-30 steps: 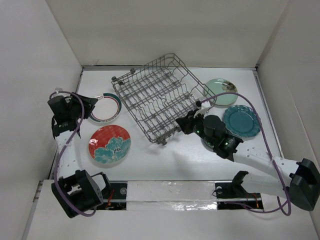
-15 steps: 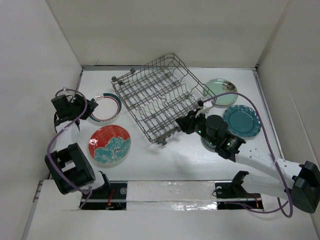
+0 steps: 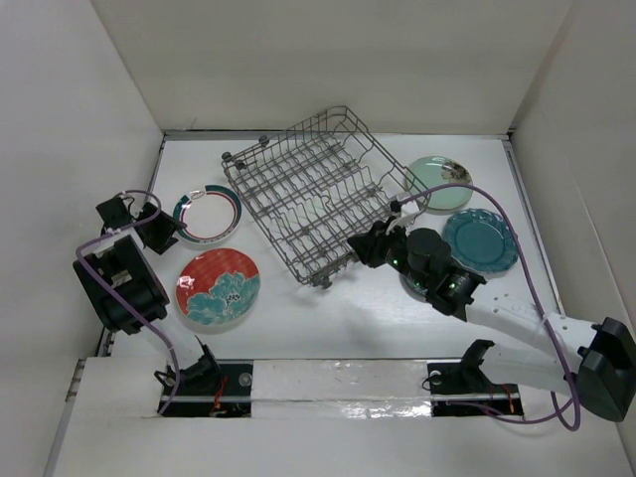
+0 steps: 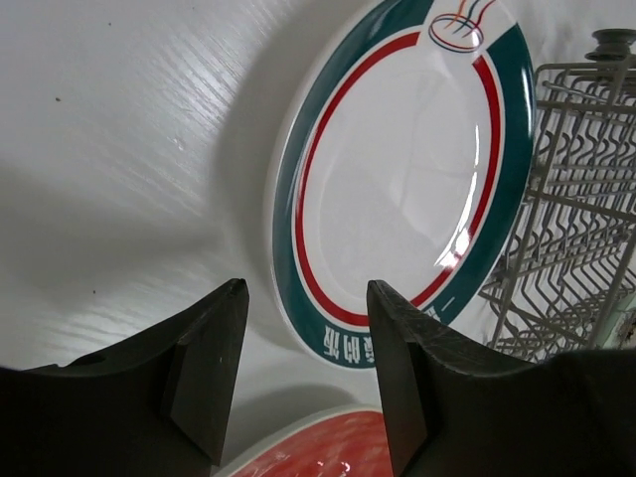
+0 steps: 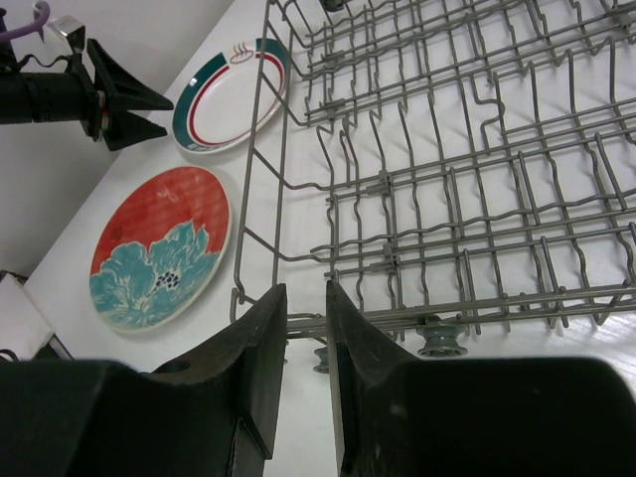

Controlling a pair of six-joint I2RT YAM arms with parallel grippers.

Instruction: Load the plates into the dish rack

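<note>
left gripper (image 4: 303, 298): jaws about half open, nothing between them, low over the table (image 3: 348, 318) with its tips just beside the near rim of the ringed plate (image 4: 397, 179), not touching it. right gripper (image 5: 306, 298): jaws only a narrow gap apart, set at the near-right rim wire of the dish rack (image 3: 316, 189), which runs across that gap; whether the fingers (image 5: 260, 338) pinch the wire cannot be told.

plates, five, each lying flat and face up on the table, all outside the rack. two lie left of the rack: the ringed plate, white with teal and red bands, and nearer the arms the floral plate (image 3: 219, 286), red and teal. the two are close but apart. three lie right of the rack: the mint plate (image 3: 439, 181), farther back, the scalloped plate (image 3: 479, 240), dark teal, just in front of it beside the right arm, and one more mostly hidden under that arm.

dish rack, one, grey wire, open side up, mid-table. it sits skewed to the table edges, one corner pointing toward the arm bases and the opposite corner toward the back wall. its sides look about equal from above, so the long axis cannot be told. small dark wheels show at the left and near corners.
</note>
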